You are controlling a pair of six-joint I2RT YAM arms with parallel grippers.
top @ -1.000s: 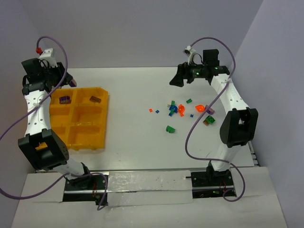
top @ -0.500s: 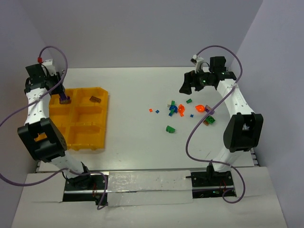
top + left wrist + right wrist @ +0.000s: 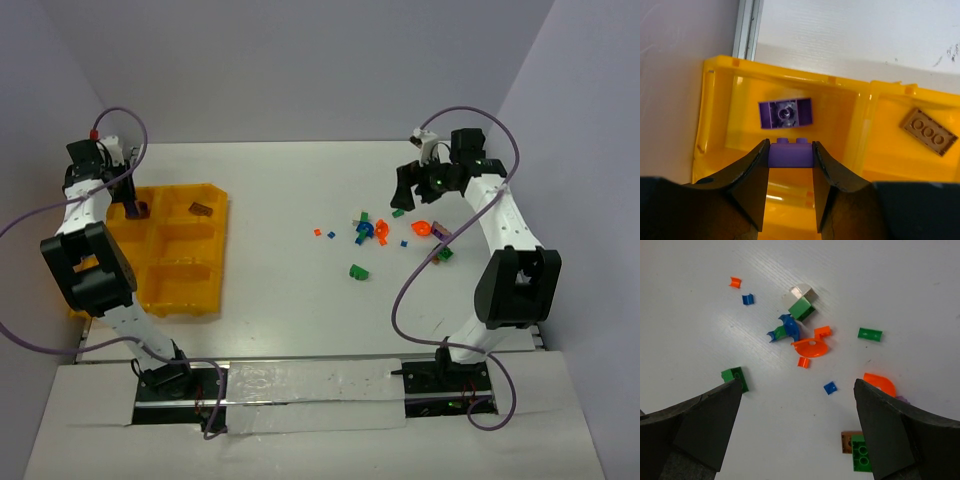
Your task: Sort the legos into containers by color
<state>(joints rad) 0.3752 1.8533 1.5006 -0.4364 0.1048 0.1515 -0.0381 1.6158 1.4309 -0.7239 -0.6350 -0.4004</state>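
Left claw was clamped on a purple brick over the far-left corner of the tray, drop-off step; next it needed to let go; right claw gaped over loose legos toward the table's right edge

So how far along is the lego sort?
Early. Done: a dark purple brick and a tan plate lie in separate far bins of the yellow tray. In hand: the left gripper, jaws closed on a lilac brick, hangs over the purple bin. Left: the loose legos, green, blue, orange and a few others, scattered on the table under the right gripper, jaws wide open and empty.
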